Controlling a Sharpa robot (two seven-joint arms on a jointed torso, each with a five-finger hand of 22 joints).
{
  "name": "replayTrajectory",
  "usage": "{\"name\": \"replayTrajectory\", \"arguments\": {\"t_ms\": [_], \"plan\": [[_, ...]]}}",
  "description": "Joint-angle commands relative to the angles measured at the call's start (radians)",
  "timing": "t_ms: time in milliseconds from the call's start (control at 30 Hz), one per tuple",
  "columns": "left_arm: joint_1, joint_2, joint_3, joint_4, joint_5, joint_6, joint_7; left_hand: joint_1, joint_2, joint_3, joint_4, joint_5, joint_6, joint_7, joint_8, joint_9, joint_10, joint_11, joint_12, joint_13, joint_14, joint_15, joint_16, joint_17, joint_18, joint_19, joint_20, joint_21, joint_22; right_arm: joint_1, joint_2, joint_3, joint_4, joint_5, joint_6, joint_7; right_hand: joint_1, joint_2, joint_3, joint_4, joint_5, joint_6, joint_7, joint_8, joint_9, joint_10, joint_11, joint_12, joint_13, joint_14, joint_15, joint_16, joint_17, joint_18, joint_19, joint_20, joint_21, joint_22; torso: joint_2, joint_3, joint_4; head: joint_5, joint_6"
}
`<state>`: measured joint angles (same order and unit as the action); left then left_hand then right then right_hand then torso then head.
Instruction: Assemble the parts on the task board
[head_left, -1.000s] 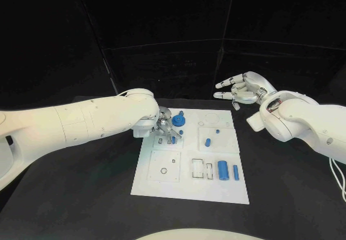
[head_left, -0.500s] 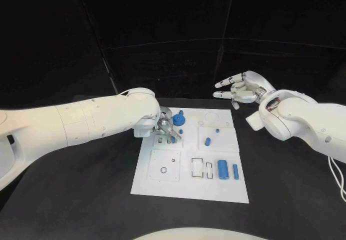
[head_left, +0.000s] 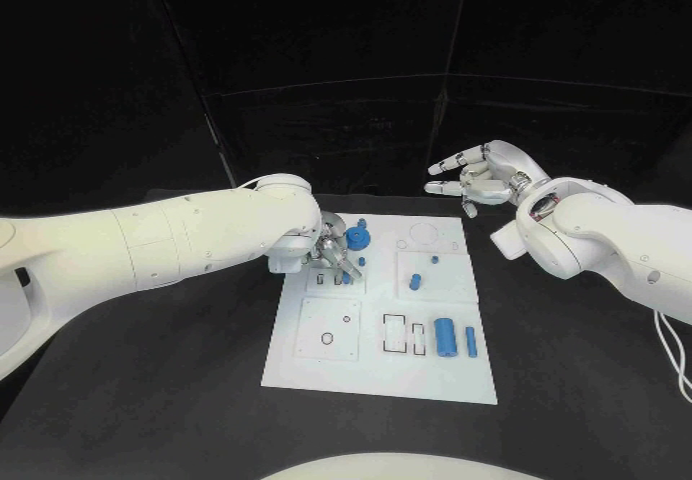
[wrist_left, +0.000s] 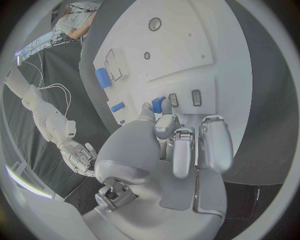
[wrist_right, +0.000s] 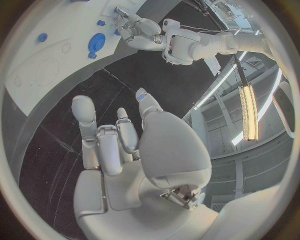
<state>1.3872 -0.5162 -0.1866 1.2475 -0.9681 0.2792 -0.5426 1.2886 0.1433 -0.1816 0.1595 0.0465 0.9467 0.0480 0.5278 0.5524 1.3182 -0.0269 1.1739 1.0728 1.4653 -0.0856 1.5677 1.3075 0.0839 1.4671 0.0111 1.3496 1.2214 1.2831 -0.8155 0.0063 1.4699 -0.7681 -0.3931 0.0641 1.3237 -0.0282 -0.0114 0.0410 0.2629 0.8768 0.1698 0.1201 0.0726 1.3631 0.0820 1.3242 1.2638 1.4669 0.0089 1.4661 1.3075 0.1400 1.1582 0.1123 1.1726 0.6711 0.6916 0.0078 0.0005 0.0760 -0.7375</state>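
Black surface (head_left: 173, 400) carries the white task board (head_left: 378, 375) in the head view; blue parts (head_left: 446, 339) lie on it. Left hand (head_left: 326, 256) hovers over its far left corner, right hand (head_left: 488, 176) raised beyond, fingers spread. Left wrist view: fingers (wrist_left: 212, 145) curled, a fingertip touching a blue part (wrist_left: 158, 104). Right wrist view: fingers (wrist_right: 82, 116) apart, empty.

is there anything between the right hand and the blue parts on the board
Nothing visible stands in the way. The right hand hangs with fingers apart beyond the task board's far edge, holding nothing. The left hand works at the board's far left corner beside the round blue part, away from the blue cylinder.
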Motion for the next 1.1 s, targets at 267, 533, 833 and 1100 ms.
{"name": "replayTrajectory", "arguments": {"t_ms": [267, 533, 833, 1100], "plan": [[0.001, -0.007, 0.0, 0.01, 0.077, 0.002, -0.009, 0.108, 0.036, 0.123, -0.08, 0.008, -0.03, -0.006, -0.008, 0.002, -0.017, -0.006, -0.018, -0.007, 0.105, -0.009, 0.003, 0.263, -0.013, 0.0, 0.001, -0.001, -0.002, 0.002, 0.003, 0.001, -0.003, -0.009, 0.013, -0.003, 0.002, 0.006, -0.006, 0.002, 0.008, 0.003, -0.003, 0.005, 0.0, 0.005, -0.004, 0.006, 0.003, 0.052, -0.009, 0.001, 0.014, 0.014, 0.004, -0.007, -0.004, 0.001, 0.0, -0.0004, 0.0007, -0.003, -0.002], [0.001, -0.028, 0.0, 0.033, 0.139, -0.049, 0.0, -0.002, -0.095, 0.568, -0.167, 0.068, -0.041, 0.009, -0.009, 0.025, -0.015, 0.002, -0.039, -0.023, 0.105, 0.003, 0.003, 0.263, -0.013, -0.002, 0.01, -0.004, -0.001, 0.002, 0.009, 0.001, -0.009, -0.01, 0.019, -0.005, 0.002, 0.006, -0.006, 0.002, 0.009, 0.003, -0.003, 0.005, 0.0, 0.005, -0.004, 0.006, 0.003, 0.053, -0.009, 0.001, 0.014, 0.014, 0.004, -0.007, -0.004, 0.001, 0.0, 0.0001, 0.002, -0.003, -0.004], [0.001, -0.075, 0.0, 0.077, 0.165, -0.15, 0.012, -0.16, -0.19, 0.882, -0.205, 0.06, -0.047, 0.007, 0.037, 0.08, -0.002, 0.005, -0.037, -0.03, 0.105, 0.001, 0.003, 0.263, -0.012, -0.003, 0.012, -0.008, -0.002, 0.002, 0.019, 0.001, -0.016, -0.016, 0.025, -0.006, 0.003, 0.006, -0.007, 0.002, 0.01, 0.003, -0.003, 0.005, 0.0, 0.006, -0.004, 0.007, 0.004, 0.053, -0.009, 0.001, 0.015, 0.014, 0.005, -0.007, -0.004, 0.002, 0.001, -0.0001, 0.0037, 0.003, -0.005], [-0.002, -0.131, -0.001, 0.144, 0.161, -0.281, 0.038, -0.168, -0.196, 0.906, -0.215, 0.06, -0.047, 0.005, 0.044, 0.087, -0.002, 0.004, -0.042, -0.037, 0.105, 0.0, 0.003, 0.263, -0.012, -0.002, 0.011, -0.007, 0.001, 0.002, 0.023, 0.001, -0.024, -0.019, 0.029, -0.009, 0.004, 0.006, -0.007, 0.001, 0.01, 0.002, -0.003, 0.006, 0.0, 0.006, -0.004, 0.007, 0.004, 0.053, -0.01, 0.001, 0.015, 0.014, 0.005, -0.007, -0.004, 0.002, 0.001, 0.0001, 0.0058, 0.009, -0.01]]}}
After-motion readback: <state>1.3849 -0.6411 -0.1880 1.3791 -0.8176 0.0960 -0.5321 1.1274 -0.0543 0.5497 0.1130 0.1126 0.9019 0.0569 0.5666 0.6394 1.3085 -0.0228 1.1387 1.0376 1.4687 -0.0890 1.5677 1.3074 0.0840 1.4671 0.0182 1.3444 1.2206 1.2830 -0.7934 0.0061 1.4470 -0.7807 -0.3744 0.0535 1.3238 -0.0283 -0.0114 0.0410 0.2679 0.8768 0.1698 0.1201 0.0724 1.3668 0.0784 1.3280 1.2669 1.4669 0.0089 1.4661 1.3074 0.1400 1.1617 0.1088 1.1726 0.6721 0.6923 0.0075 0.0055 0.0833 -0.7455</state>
